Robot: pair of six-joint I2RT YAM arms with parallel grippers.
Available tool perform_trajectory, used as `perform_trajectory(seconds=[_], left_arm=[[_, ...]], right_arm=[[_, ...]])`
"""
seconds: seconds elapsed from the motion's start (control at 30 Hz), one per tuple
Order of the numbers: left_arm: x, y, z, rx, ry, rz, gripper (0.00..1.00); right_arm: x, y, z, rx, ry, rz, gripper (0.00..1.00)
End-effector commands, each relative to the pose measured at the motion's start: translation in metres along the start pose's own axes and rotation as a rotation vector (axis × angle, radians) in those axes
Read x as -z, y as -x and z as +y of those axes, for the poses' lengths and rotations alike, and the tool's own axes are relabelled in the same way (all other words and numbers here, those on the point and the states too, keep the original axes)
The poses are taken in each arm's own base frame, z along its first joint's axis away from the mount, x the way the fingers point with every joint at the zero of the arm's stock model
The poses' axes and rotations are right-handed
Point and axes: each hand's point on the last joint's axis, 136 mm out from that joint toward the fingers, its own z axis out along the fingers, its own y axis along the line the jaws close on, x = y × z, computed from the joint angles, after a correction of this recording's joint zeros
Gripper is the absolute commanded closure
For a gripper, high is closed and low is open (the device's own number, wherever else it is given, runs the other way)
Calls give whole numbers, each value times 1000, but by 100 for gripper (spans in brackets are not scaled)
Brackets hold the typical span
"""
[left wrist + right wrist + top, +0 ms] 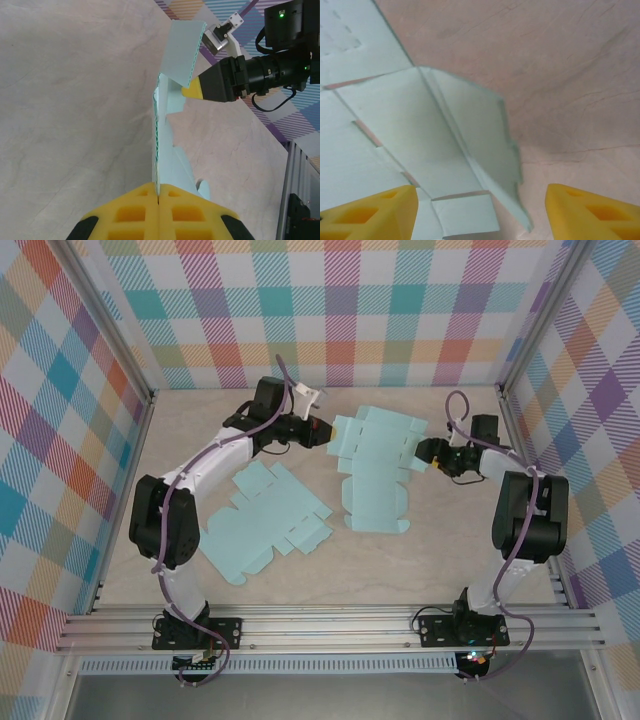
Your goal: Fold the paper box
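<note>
Paper box (372,475) is pinched at 10 o'clock by the left gripper (323,432); right gripper (421,453) is spread at 3 o'clock.

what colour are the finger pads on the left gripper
Yellow pads on the left gripper; clearest in the left wrist view.

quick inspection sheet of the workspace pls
surface: beige marbled table
job's things: two pale blue box blanks; flat blank by the left arm; folded blank between the hands, one flap raised
clutter: nothing seen
hands: left hand shut on the folded blank's edge; right hand open at its right flap
cables: purple cable looped along each arm
surroundings: plaid walls; metal rail at the near edge
</note>
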Motion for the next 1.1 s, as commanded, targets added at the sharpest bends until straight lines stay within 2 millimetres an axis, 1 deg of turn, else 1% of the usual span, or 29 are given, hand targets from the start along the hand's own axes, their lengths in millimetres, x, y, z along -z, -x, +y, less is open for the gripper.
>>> perform_trajectory(seconds=[0.0, 0.17, 0.3, 0.4, 0.57, 0.6, 0.67, 0.87, 1.07], left_arm=[[14, -4, -14, -11, -62, 22, 100], [19, -10, -22, -15, -99, 59, 100], [25, -9, -27, -25, -115, 65, 100], [29, -4, -30, -44, -112, 60, 100], [39, 2, -36, -89, -101, 40, 100], [41, 3, -38, -101, -97, 35, 100], [45, 4, -39, -121, -89, 27, 100], [57, 6, -47, -167, -99, 8, 100], [76, 20, -64, -221, -139, -35, 100]], right_arm=[[5, 7, 20, 81, 91, -37, 29], [8, 14, 32, 109, 148, -73, 28], [9, 20, 28, 119, 115, -93, 26], [10, 20, 27, 124, 105, -90, 24], [19, 18, 37, 156, 126, -103, 13], [22, 17, 41, 166, 139, -112, 10], [28, 16, 48, 179, 159, -134, 0], [44, 10, 61, 208, 186, -179, 0], [62, 5, 80, 250, 239, -211, 0]])
